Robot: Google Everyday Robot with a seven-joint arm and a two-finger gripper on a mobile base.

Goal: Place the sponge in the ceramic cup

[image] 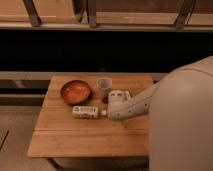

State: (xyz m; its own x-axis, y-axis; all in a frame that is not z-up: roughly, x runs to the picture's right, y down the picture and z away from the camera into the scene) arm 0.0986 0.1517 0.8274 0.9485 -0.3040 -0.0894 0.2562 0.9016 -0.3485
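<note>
The gripper (pixel 115 98) hangs just beside the cup (pixel 104 86) on the counter (pixel 75 135); how its jaws stand, I cannot tell. No sponge shows anywhere; it may sit in the cup or be hidden at the gripper.

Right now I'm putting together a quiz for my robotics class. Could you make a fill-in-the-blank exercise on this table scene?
1. In the camera view, the bowl stands to the ___ of the cup.
2. The white bottle lies on its ___ on the table.
3. The gripper is just to the ___ of the cup.

Missing words: left; side; right.
</note>
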